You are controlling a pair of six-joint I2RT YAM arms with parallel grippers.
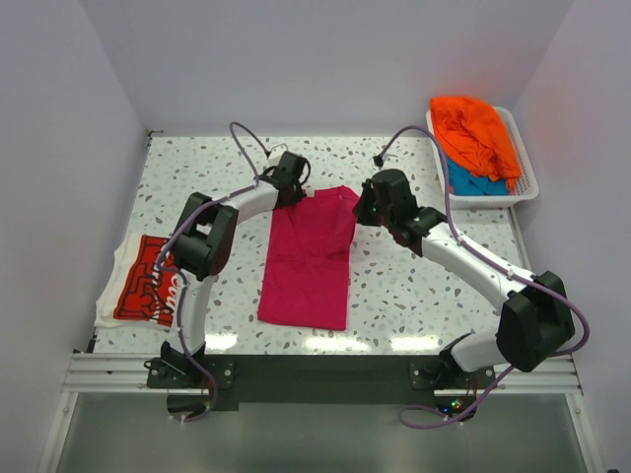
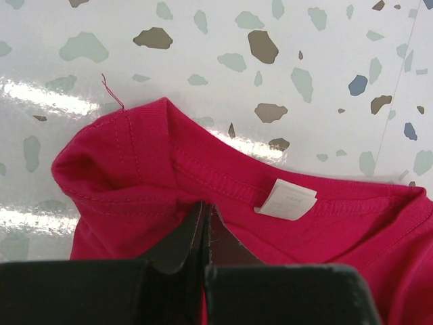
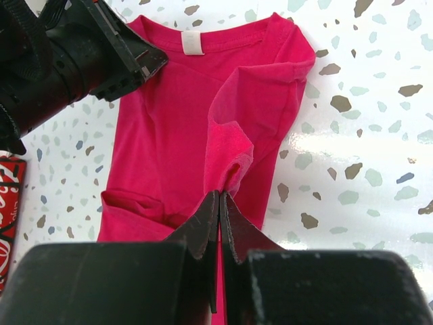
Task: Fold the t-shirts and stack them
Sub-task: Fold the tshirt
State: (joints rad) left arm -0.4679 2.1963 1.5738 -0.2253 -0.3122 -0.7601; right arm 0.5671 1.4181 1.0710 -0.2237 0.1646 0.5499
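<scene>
Clenches left end effector [image 2: 205,208] and right end effector [image 3: 220,198] on half-folded pink shirt [image 1: 308,261]; red shirt [image 1: 148,281] seemingly done; orange shirt [image 1: 478,133], teal shirt [image 1: 473,184] in basket [image 1: 525,172].

The white table [image 1: 414,286], flecked with grey and brown, carries a magenta-pink t-shirt [image 1: 308,266] lying lengthwise down its middle — collar end at the left gripper [image 1: 296,190], far right corner at the right gripper [image 1: 363,210], the rest stretching from both towards the arm bases. Well to the left of the left gripper and nearer the bases, a red t-shirt [image 1: 143,281] with white lettering lies at the table's left edge. A white slatted basket [image 1: 527,189] sits beyond and to the right of the right gripper — in the far right corner.
</scene>
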